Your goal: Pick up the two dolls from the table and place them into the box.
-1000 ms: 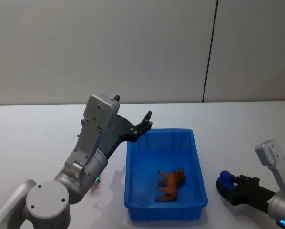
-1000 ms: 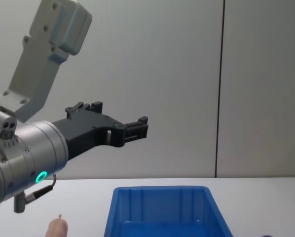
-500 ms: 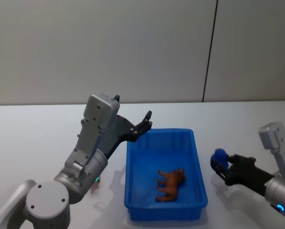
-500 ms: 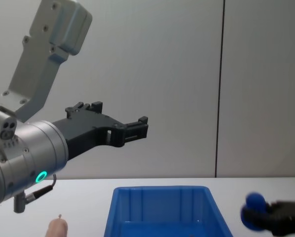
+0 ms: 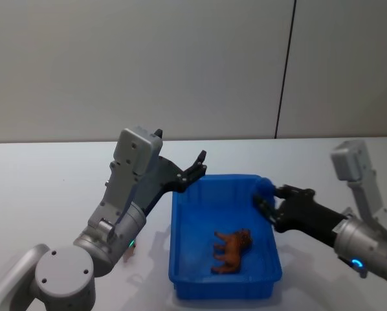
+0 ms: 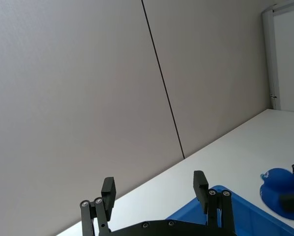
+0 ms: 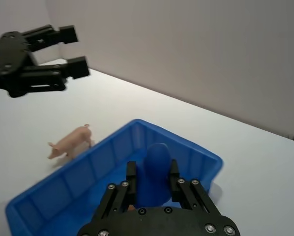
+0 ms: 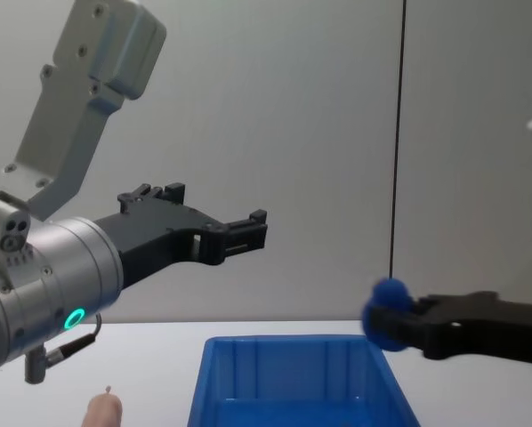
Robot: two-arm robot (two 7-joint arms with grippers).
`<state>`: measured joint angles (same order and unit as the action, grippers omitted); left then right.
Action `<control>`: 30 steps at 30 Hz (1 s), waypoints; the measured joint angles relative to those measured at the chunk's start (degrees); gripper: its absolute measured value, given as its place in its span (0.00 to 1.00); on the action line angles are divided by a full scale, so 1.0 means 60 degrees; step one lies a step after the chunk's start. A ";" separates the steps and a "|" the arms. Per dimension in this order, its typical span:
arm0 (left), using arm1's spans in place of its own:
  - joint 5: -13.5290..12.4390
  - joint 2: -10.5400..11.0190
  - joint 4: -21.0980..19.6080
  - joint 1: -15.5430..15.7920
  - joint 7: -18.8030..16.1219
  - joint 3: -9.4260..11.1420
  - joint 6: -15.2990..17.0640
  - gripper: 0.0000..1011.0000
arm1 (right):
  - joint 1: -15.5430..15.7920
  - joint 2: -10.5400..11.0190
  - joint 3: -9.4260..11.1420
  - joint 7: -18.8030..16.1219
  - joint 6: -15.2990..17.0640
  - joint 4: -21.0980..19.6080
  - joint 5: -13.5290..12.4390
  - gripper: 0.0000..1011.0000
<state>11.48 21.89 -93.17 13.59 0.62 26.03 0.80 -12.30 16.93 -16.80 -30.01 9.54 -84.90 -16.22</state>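
Note:
The box (image 5: pixel 222 289) is a bright blue bin on the white table (image 5: pixel 44 188). The reddish-brown doll (image 5: pixel 232 250) lies inside it. The pale pink doll (image 7: pixel 71 141) stands on the table beside the box's left wall and also peeks in low in the chest view (image 8: pixel 101 411). My right gripper (image 5: pixel 266 199) is shut on a small blue toy (image 8: pixel 389 322) and hovers over the box's right rim. My left gripper (image 5: pixel 199 164) hangs open and holds nothing, raised above the box's rear left corner.
The pink doll stands under my left forearm (image 5: pixel 119 220). A grey wall with a dark vertical seam (image 5: pixel 284 71) stands behind the table. White tabletop stretches to the right of the box (image 5: pixel 323 162).
My right arm has lifted and swung left with the blue toy, from the table right of the box to above the box's right rim. The left arm has not moved.

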 joint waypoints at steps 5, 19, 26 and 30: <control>0.0000 0.0001 0.0000 0.0000 0.0000 0.0000 0.0000 0.99 | -0.0076 -0.0188 -0.0232 -0.0175 0.0158 -0.0052 0.0110 0.47; 0.0000 0.0001 0.0000 0.0000 0.0000 0.0000 0.0000 0.99 | -0.0082 -0.0352 -0.0493 -0.0118 0.0326 -0.0065 0.0290 0.89; 0.0000 0.0001 0.0000 0.0000 0.0000 0.0000 0.0000 0.99 | 0.0106 -0.0123 -0.0350 0.0166 0.0326 -0.0247 0.0054 0.99; 0.0000 0.0001 0.0000 0.0000 0.0000 0.0000 0.0000 0.99 | 0.0355 0.0157 -0.0167 0.0375 0.0293 -0.0435 -0.0230 0.99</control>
<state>11.48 21.89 -93.17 13.59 0.63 26.03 0.80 -10.17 17.87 -17.80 -27.76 11.30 -87.51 -17.60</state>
